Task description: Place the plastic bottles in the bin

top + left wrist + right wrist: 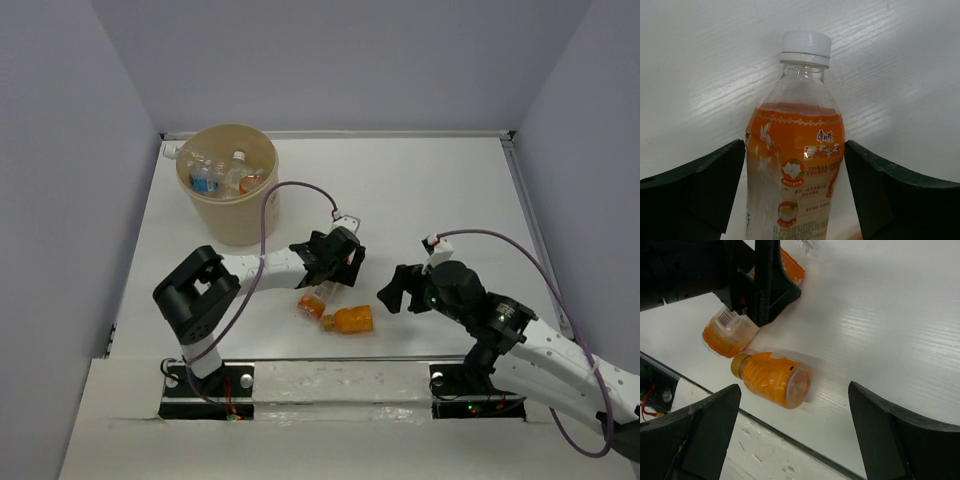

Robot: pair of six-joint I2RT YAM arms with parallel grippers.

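Observation:
My left gripper (pixel 330 272) is open and closing around an orange-labelled bottle (pixel 796 165) with a white cap; its fingers (pixel 705 190) are on both sides. That bottle (pixel 312 304) lies low at the table, near the front middle. A second orange bottle (pixel 353 319) lies on its side just right of it and also shows in the right wrist view (pixel 772 379). My right gripper (pixel 397 290) is open and empty, a little right of and above that bottle (pixel 795 432). The beige bin (pixel 236 228) stands at the back left with several clear bottles (pixel 222 175) inside.
A clear bottle (pixel 173 150) in the bin sticks out over its left rim. The table's front edge (pixel 790 440) runs close in front of the second orange bottle. Grey walls enclose the table on the left, the back and the right.

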